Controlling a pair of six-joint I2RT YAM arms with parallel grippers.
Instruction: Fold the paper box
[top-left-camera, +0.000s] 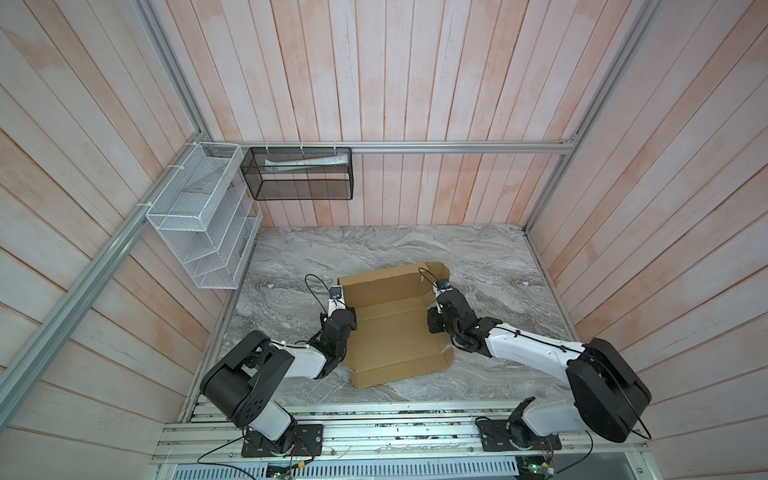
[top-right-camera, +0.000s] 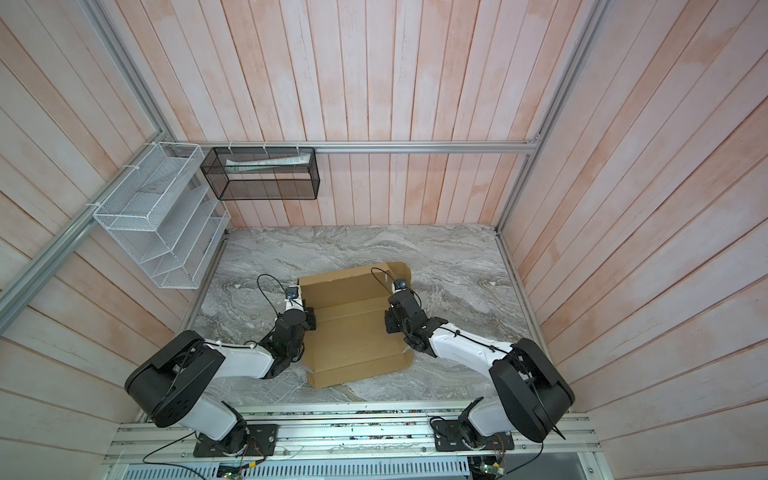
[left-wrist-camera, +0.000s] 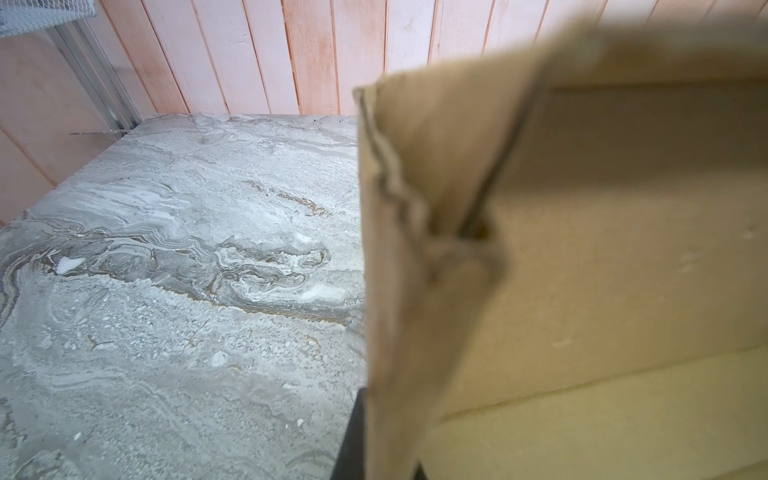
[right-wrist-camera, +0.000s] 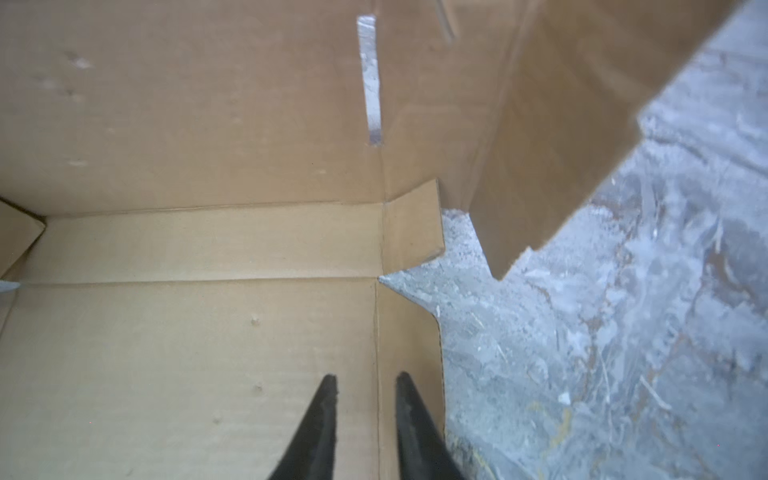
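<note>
The tan paper box (top-left-camera: 395, 328) (top-right-camera: 349, 332) lies part-folded in the middle of the marble table, with its rear panel raised and a low front wall. My left gripper (top-left-camera: 349, 312) (top-right-camera: 309, 316) is at the box's left edge. In the left wrist view it (left-wrist-camera: 386, 457) is shut on the upright left side flap (left-wrist-camera: 415, 208), which runs down between its dark fingers. My right gripper (top-left-camera: 432, 316) (top-right-camera: 388, 319) hovers over the box's right edge. Its fingers (right-wrist-camera: 365, 380) stand slightly apart above the floor crease (right-wrist-camera: 376, 332) with nothing between them. A rear corner flap (right-wrist-camera: 561, 124) hangs raised.
A white wire rack (top-left-camera: 199, 232) hangs on the left wall. A black mesh basket (top-left-camera: 297, 174) holding papers hangs on the back wall. Bare marble tabletop (top-left-camera: 478, 257) surrounds the box. The aluminium rail (top-left-camera: 374, 432) carrying both arm bases runs along the front.
</note>
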